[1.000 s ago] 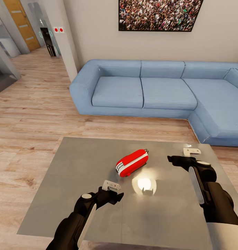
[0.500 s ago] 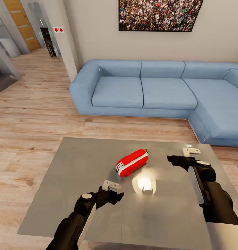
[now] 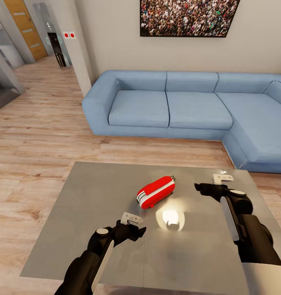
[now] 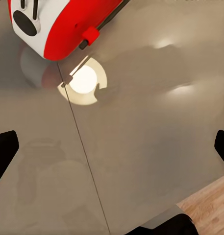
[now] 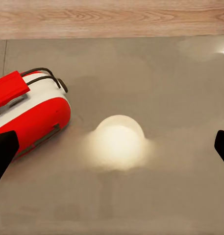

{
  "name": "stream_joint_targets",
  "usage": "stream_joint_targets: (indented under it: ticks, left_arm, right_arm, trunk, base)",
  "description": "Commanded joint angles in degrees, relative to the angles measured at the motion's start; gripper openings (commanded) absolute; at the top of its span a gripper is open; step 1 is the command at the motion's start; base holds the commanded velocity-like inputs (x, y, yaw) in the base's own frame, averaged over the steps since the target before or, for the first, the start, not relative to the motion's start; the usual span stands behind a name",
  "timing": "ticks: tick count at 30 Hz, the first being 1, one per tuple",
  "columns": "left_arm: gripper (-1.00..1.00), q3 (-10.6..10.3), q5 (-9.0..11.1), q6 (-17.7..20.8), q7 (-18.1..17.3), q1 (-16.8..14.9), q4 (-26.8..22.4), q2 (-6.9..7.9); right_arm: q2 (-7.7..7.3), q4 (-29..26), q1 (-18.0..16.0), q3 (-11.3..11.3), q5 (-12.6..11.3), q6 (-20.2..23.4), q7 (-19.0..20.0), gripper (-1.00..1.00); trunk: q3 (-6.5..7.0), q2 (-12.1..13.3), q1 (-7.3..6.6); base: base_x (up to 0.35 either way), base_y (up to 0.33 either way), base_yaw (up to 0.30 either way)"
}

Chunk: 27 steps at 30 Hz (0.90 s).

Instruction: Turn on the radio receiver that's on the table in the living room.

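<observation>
The radio receiver point(image 3: 156, 191) lies on its side near the middle of the bench point(image 3: 95, 192), its long axis running diagonally, handle end pointing toward the far right; in the left wrist view its dark round dial faces the camera point(image 4: 58, 24), and in the right wrist view the thin top handle and red body are visible point(image 5: 28, 115). Compared with the head view one second ago, the radio receiver has not moved, and the camera frame is unchanged. The only change is at the right end effector point(image 3: 212, 184), which has shifted slightly toward the radio receiver and a little farther from the robot. This reads as the start of an approach, so the switching step is judged not yet done; no contact with the radio receiver exists. The right end effector is released, with both dark fingertips point(image 5: 5, 149) spread to the opposite edges of its wrist view and nothing between them. The left end effector point(image 3: 132, 225) hovers over the near part of the bench, short of the radio receiver, also released and empty, fingertips point(image 4: 4, 147) wide apart. A bright lamp reflection point(image 3: 170, 216) sits on the glossy top just beside the radio receiver. Beyond the bench stands the blue sofa point(image 3: 169, 108).
</observation>
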Motion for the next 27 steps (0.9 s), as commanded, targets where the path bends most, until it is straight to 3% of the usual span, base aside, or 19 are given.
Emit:
stream_joint_targets:
  ticks: [1, 4, 5, 6, 11, 18, 25, 27]
  left_arm:
    - [1.0, 0.0, 0.0, 0.0, 0.0, 0.0, 0.0, 0.02]
    - [1.0, 0.0, 0.0, 0.0, 0.0, 0.0, 0.0, 0.03]
    - [1.0, 0.0, 0.0, 0.0, 0.0, 0.0, 0.1, 0.04]
    - [1.0, 0.0, -0.1, 0.0, 0.0, 0.0, 0.1, 0.05]
    - [1.0, 0.0, -0.1, 0.0, 0.0, 0.0, 0.1, 0.08]
    - [1.0, 0.0, -0.1, 0.1, -0.1, 0.0, 0.1, 0.06]
    - [1.0, 0.1, -0.1, 0.1, 0.0, 0.0, 0.1, 0.05]
    - [1.0, 0.1, 0.0, 0.1, 0.0, 0.0, 0.0, -0.01]
  right_arm:
    - [0.07, 0.0, 0.0, 0.3, 0.0, 0.0, -0.1, 1.0]
    - [0.97, 0.1, 0.0, 1.5, 0.0, -0.2, -0.4, 1.0]
    - [1.95, 0.1, -0.1, 2.0, 0.3, -0.3, -0.6, 1.0]
    - [3.94, 0.3, -0.6, 2.5, 0.6, -0.4, -0.9, 1.0]
    - [8.78, 3.9, -5.6, 3.0, 0.5, -0.1, -1.9, 1.0]
    - [11.99, 11.9, -11.5, 3.0, -0.1, -0.6, -2.2, 1.0]
    - [15.11, 14.2, -13.9, 2.4, -0.2, -1.8, -3.3, 1.0]
    - [16.18, 14.5, -15.0, 1.3, -0.4, -2.2, -4.7, 1.0]
  trunk:
    - [0.0, 0.0, 0.0]
    - [0.0, 0.0, 0.0]
    - [0.0, 0.0, 0.0]
    - [0.0, 0.0, 0.0]
    - [0.0, 0.0, 0.0]
    - [0.0, 0.0, 0.0]
    - [0.0, 0.0, 0.0]
    - [0.0, 0.0, 0.0]
  base:
    - [0.0, 0.0, 0.0]
    - [0.0, 0.0, 0.0]
    - [0.0, 0.0, 0.0]
    - [0.0, 0.0, 0.0]
    - [0.0, 0.0, 0.0]
    - [0.0, 0.0, 0.0]
    - [0.0, 0.0, 0.0]
    - [0.0, 0.0, 0.0]
